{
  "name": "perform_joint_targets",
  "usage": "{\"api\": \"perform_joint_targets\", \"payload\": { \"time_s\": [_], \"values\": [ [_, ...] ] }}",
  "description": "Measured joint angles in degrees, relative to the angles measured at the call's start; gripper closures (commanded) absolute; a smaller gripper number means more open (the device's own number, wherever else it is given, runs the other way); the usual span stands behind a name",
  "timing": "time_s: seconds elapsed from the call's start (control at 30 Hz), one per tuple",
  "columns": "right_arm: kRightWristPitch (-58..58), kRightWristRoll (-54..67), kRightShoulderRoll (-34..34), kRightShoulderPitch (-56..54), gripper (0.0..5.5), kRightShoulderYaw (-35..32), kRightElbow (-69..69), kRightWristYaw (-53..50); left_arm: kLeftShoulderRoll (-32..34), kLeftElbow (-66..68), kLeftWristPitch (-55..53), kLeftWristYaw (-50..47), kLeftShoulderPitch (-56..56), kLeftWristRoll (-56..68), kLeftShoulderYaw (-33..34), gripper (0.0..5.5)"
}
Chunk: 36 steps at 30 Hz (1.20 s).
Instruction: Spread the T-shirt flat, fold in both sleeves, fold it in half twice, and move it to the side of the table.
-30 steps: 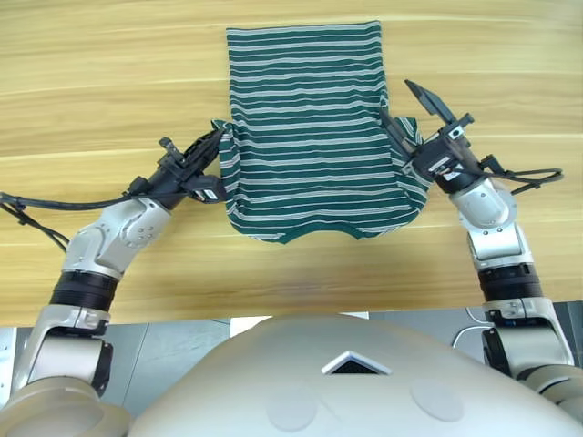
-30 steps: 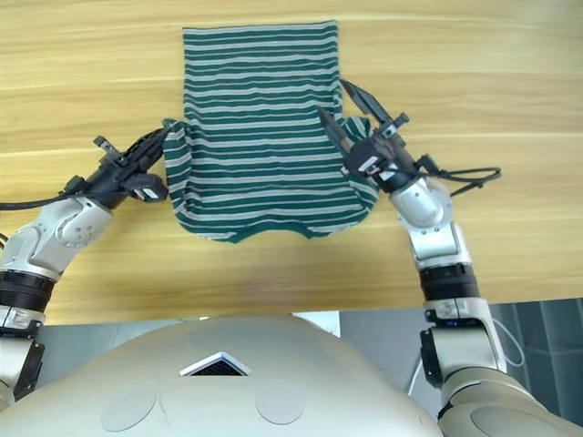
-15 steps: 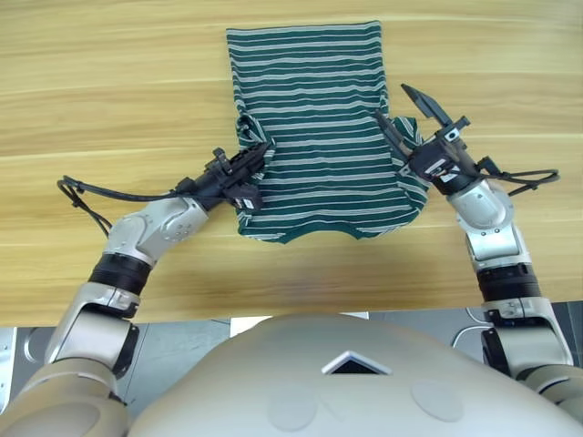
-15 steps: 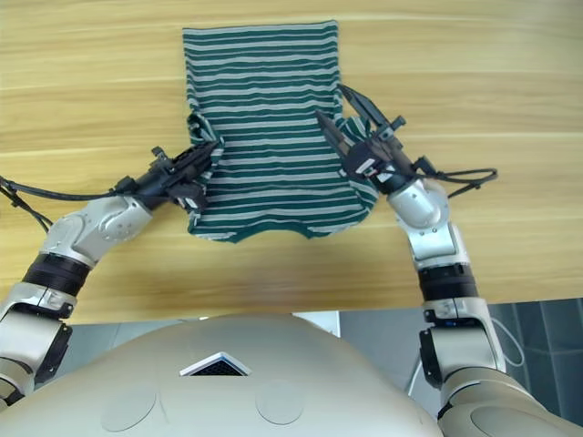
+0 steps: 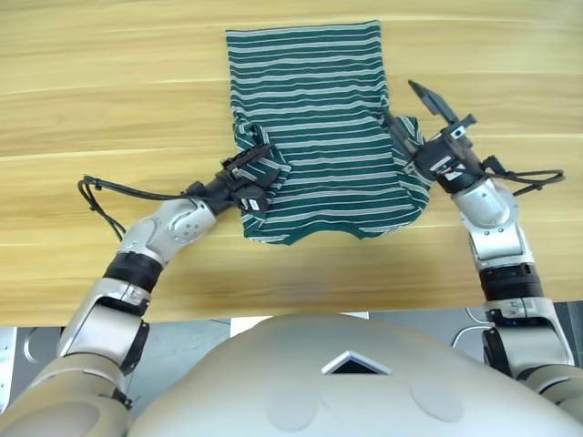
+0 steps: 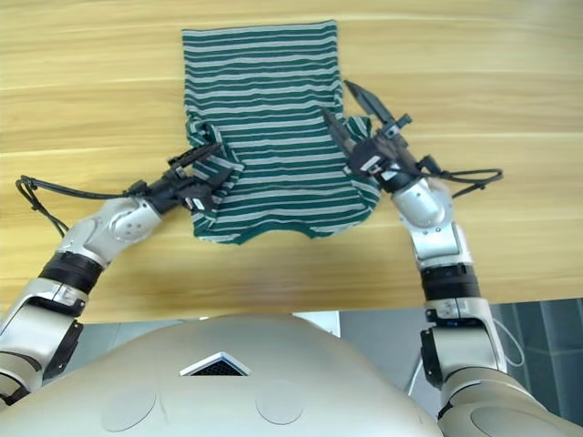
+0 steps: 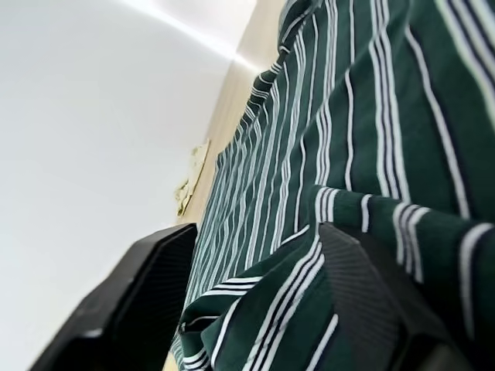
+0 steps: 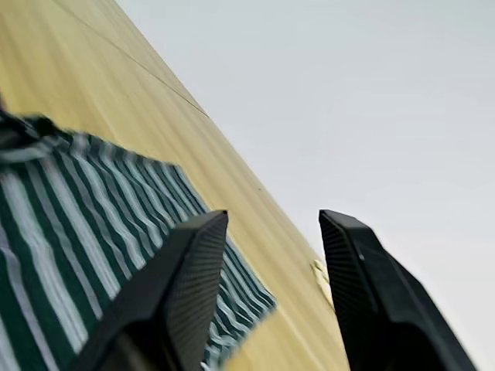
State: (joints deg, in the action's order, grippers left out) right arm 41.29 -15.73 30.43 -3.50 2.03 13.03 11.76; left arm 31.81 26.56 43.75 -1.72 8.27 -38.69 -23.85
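The green striped T-shirt [image 5: 314,100] lies on the wooden table [image 5: 109,91] with its collar toward me. Its left sleeve [image 5: 248,135] is folded inward over the body. My left gripper [image 5: 259,166] rests on that fold. In the left wrist view its fingers [image 7: 131,301] stand apart, with striped cloth [image 7: 340,154] between and over them. My right gripper [image 5: 412,114] is open, tilted up over the shirt's right edge, just above the spread right sleeve [image 5: 412,193]. The right wrist view shows nothing between its fingertips [image 8: 193,270].
Bare wooden tabletop [image 6: 510,91] runs on both sides of the shirt and beyond it. The table's near edge [image 5: 273,314] lies just in front of the collar. Black cables [image 5: 100,191] trail from both wrists.
My left arm has carried the left sleeve rightward and laid it over the shirt's body. The right gripper stayed open at the right edge, shifting only slightly.
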Motion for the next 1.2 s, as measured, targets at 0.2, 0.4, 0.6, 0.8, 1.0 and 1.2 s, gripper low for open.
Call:
{"api": "perform_joint_targets", "payload": {
  "time_s": [0.2, 0.4, 0.6, 0.8, 1.0, 1.2],
  "values": [
    [-7.33, -26.3, 16.99, 5.03, 3.29, -6.91, 2.86, -15.02, 2.93, -9.96, -0.03, -5.83, -3.58, -0.28, 7.32, 2.38],
    [-11.2, -33.2, 19.85, 11.32, 3.29, 0.93, 9.44, -15.25, 3.27, -20.08, -0.62, -6.45, -7.05, 3.01, 13.02, 2.38],
    [-12.76, -33.65, 19.0, 6.02, 3.29, 6.85, 10.35, -15.62, 3.92, -16.59, -11.33, -9.15, -7.75, -1.88, 17.92, 2.38],
    [-13.19, -33.67, 18.59, 2.49, 3.29, 11.53, 10.92, -15.76, 3.97, -16.03, -12.95, -10.82, -8.34, -2.7, 17.95, 2.38],
    [-13.48, -33.49, 18.01, 0.98, 3.29, 14.4, 10.11, -16.14, 3.62, -15.85, -12.94, -11.28, -8.33, -2.7, 17.33, 2.38],
    [-13.76, -33.04, 18.07, 1.75, 3.29, 15.31, 8.55, -16.15, 3.63, -15.74, -12.88, -11.24, -8.33, -2.66, 16.35, 2.38]
  ]
}}
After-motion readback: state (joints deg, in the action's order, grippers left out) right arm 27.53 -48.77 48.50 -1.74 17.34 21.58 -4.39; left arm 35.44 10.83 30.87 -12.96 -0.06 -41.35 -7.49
